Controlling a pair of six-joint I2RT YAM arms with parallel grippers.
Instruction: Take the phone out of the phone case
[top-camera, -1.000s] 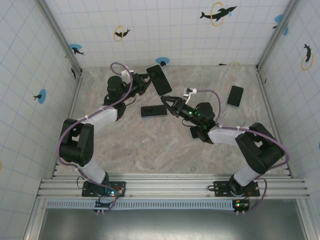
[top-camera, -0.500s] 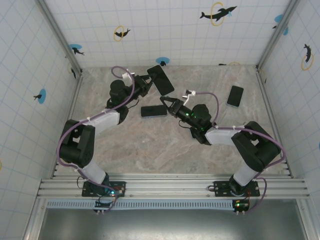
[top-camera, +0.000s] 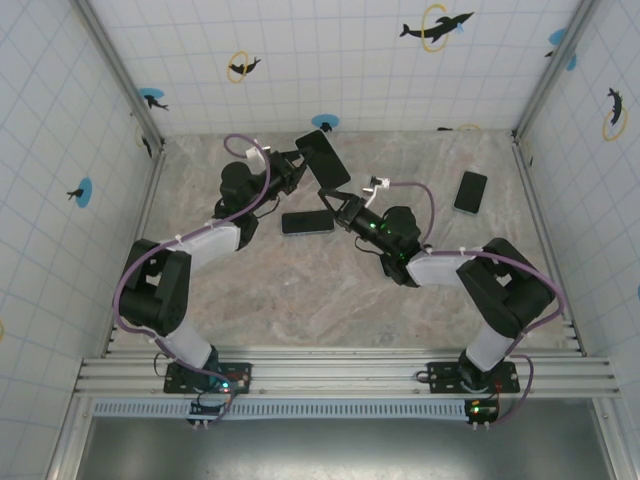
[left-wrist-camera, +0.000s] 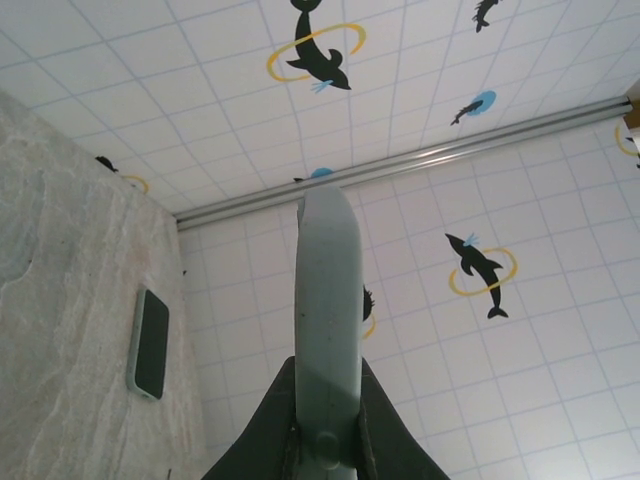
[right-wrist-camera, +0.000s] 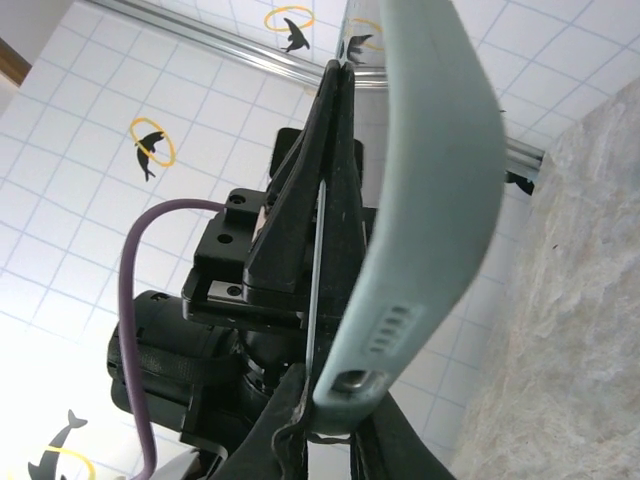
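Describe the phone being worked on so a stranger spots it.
Look where the two arms meet over the marbled table. The dark phone in a pale greenish case is held aloft by the left pincer and right pincer; the dark phone near it and the phone at right lie flat.

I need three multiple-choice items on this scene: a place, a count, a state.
1. Where is the cased phone? A lying flat; B held up by the left gripper; C against a wall.
2. How many other phones lie on the table? A none; B one; C three.
3. The right gripper is: A shut on the cased phone; B wide open; C resting on the table.
Key: 1B, it stands clamped in that gripper; 2C, the middle phone, the far-right phone and one under the right arm; 3A, it pinches the case's end.
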